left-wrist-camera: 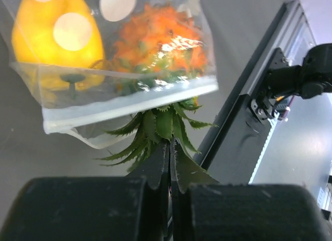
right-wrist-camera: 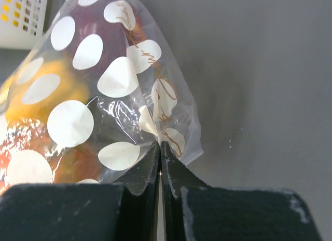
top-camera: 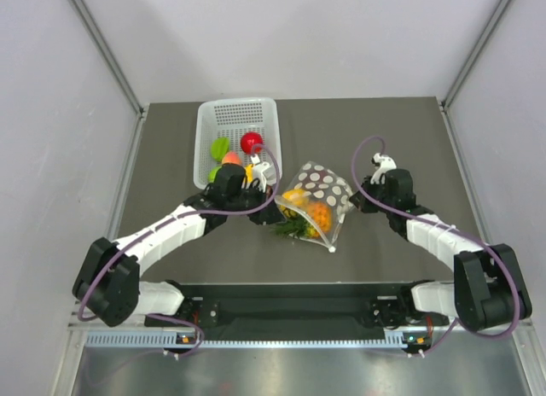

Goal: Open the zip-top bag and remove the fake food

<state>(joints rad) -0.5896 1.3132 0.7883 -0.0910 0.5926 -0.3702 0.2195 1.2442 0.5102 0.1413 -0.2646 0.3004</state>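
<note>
- The zip-top bag [top-camera: 324, 189] is lying in the middle of the table [top-camera: 409, 140], just near and right of the white basket [top-camera: 209, 114]. Its mouth is gaping toward the near left.
- The left end effector [left-wrist-camera: 169, 146] is pinching the green leafy top [left-wrist-camera: 161, 121] of the orange pineapple [left-wrist-camera: 155, 38], with its jaws pressed almost fully together on the leaves.
- Those leaves are poking out past the zip strip [left-wrist-camera: 129, 103], while the fruit's body is sitting inside the bag beside the yellow pepper [left-wrist-camera: 49, 38].
- The right end effector [right-wrist-camera: 160, 147] is clamping a fold of the bag's plastic on the right side, away from the mouth, with only film between its closed jaws.
- The step in hand appears to be drawing the pineapple out by its leaves while the right arm is anchoring the bag.
- Doing this well is calling for a slow pull straight out of the mouth, toward the near left and low over the table. That way the fruit's body is sliding through the opening rather than snagging on the strip.
- The right grip needs to be holding firm, or the whole bag is likely to be dragged along.
- The leaves are looking thin, so a jerk is risking a slip.
</note>
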